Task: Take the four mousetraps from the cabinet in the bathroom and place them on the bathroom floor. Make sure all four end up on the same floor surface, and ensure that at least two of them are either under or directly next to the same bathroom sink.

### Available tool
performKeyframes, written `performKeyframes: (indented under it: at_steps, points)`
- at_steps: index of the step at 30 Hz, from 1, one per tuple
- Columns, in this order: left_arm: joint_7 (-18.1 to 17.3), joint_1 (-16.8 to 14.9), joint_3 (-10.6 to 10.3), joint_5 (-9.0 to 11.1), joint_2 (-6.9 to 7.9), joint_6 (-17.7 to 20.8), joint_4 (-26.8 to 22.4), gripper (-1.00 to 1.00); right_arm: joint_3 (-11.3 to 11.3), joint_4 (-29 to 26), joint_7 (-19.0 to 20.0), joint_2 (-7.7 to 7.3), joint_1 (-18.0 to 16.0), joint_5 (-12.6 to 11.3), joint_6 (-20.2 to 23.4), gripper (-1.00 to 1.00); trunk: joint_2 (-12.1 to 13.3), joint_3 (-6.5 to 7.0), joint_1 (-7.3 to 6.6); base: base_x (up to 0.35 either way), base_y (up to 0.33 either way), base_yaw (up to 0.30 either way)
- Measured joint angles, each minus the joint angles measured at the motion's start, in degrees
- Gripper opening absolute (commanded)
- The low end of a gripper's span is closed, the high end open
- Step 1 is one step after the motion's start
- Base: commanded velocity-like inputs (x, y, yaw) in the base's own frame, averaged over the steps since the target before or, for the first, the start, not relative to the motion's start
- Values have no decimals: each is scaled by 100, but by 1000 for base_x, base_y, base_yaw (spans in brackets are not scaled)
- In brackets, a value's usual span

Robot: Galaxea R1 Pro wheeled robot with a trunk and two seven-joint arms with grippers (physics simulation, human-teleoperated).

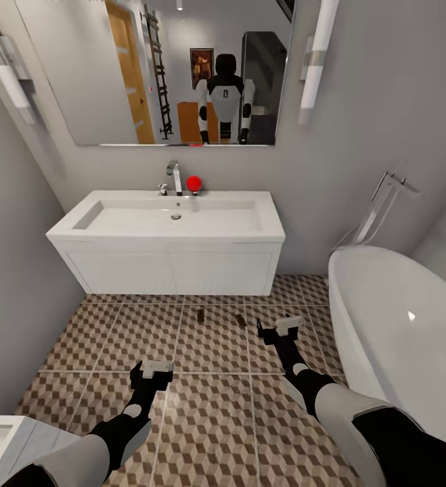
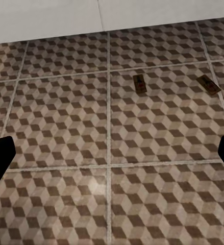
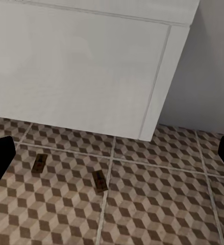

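2 mousetraps (image 1: 199,314) (image 1: 241,320) lie on the bathroom floor (image 1: 209,406) just before the bathroom sink (image 1: 175,220), likely satisfying its nearness rule. Both the left gripper (image 1: 153,369) and the right gripper (image 1: 281,327) hang spread wide, holding nothing.

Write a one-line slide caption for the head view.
Two mousetraps lie on the cube-patterned floor before the white vanity sink, both grippers empty above the tiles.

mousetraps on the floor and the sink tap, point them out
left mousetrap (image 1: 200,314), head view, middle of its slab
right mousetrap (image 1: 240,319), head view, middle of its slab
sink tap (image 1: 176,177), head view, upright spout
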Motion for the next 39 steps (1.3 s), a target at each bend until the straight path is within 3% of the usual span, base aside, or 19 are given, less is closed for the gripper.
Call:
performKeyframes:
  at_steps: [39]
  points:
    - [0,1,0,0,-1,1,0,100,0,-2,0,0,1,0,0,100,1567,702,-858,0,0,0]
